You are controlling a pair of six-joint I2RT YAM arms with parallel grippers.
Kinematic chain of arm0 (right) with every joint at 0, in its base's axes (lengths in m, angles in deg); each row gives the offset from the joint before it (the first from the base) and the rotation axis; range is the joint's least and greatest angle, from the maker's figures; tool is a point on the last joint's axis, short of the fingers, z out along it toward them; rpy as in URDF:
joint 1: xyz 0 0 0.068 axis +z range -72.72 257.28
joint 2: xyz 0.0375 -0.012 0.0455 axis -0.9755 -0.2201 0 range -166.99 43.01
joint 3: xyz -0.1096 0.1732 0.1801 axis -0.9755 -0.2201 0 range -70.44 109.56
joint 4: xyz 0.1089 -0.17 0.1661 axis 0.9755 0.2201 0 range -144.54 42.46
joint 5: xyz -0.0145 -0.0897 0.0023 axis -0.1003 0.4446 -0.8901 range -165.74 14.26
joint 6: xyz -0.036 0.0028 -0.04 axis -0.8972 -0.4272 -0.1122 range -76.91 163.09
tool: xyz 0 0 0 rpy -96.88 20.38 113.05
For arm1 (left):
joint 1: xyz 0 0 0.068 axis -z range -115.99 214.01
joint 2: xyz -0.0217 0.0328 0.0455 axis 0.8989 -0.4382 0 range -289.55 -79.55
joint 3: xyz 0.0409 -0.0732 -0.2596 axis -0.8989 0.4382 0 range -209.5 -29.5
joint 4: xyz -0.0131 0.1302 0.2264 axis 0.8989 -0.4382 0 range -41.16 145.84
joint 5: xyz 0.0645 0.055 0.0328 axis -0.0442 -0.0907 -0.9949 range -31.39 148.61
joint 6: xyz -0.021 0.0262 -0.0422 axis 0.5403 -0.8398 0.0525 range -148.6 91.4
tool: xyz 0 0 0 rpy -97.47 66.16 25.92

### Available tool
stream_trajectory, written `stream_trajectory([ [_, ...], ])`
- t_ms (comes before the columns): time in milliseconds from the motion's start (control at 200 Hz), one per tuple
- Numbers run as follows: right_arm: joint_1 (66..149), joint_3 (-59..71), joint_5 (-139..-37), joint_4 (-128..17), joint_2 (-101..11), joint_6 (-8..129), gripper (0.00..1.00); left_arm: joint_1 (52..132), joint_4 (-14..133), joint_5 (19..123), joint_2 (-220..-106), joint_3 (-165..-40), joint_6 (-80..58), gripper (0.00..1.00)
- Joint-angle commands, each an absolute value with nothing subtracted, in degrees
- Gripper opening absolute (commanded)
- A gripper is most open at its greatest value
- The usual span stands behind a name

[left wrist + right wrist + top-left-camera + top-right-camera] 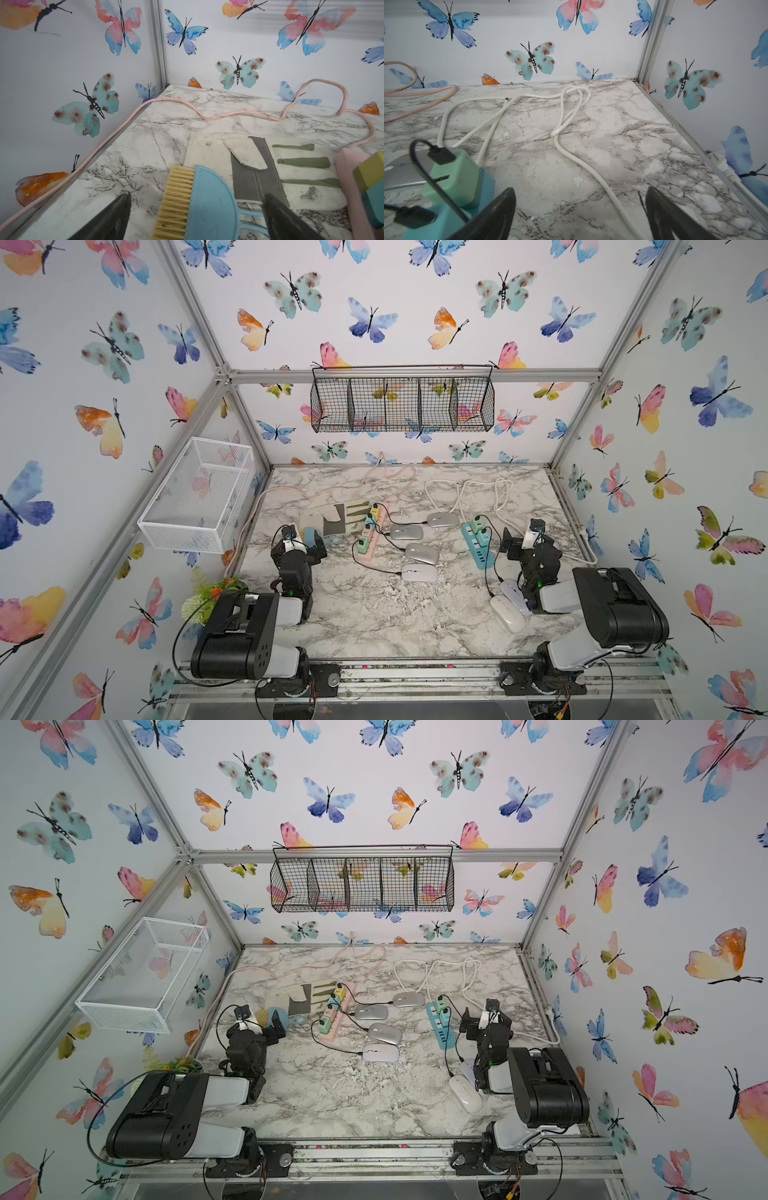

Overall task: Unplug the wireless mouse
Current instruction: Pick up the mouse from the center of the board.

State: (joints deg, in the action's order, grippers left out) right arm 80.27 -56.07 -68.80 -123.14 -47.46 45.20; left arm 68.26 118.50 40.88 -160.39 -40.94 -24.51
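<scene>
Pre-grasp: left gripper and right gripper spread apart, empty. Next: cable plug at green charger to be pulled.

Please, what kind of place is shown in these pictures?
Probably a robot test booth, not a home: an aluminium frame holds butterfly-papered walls around a marble-look table, and a left arm and right arm stand on a rail at its front edge.

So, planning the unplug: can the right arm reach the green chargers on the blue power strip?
Probably yes: the right gripper hangs open beside a green charger on the blue power strip, nothing between.
</scene>
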Motion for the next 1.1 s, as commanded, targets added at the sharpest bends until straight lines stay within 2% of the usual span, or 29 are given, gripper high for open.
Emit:
stream_trajectory([
  [0, 80.5, -56.2, -69.5, -123.8, -47.4, 45.3, 0.98, 68.3, 118.5, 41.3, -159.9, -40.6, -24.8, 0.98],
  [896, 80.6, -57.0, -71.3, -125.9, -46.9, 44.6, 0.98, 68.4, 118.5, 41.7, -158.5, -40.3, -25.6, 0.98],
  [1011, 80.5, -57.4, -74.3, -120.4, -40.4, 43.3, 0.98, 72.3, 115.7, 34.3, -152.3, -39.2, -27.3, 0.98],
  [1096, 80.5, -56.5, -73.9, -112.2, -33.7, 44.1, 0.98, 74.8, 105.4, 31.5, -145.3, -40.7, -25.2, 0.98],
])
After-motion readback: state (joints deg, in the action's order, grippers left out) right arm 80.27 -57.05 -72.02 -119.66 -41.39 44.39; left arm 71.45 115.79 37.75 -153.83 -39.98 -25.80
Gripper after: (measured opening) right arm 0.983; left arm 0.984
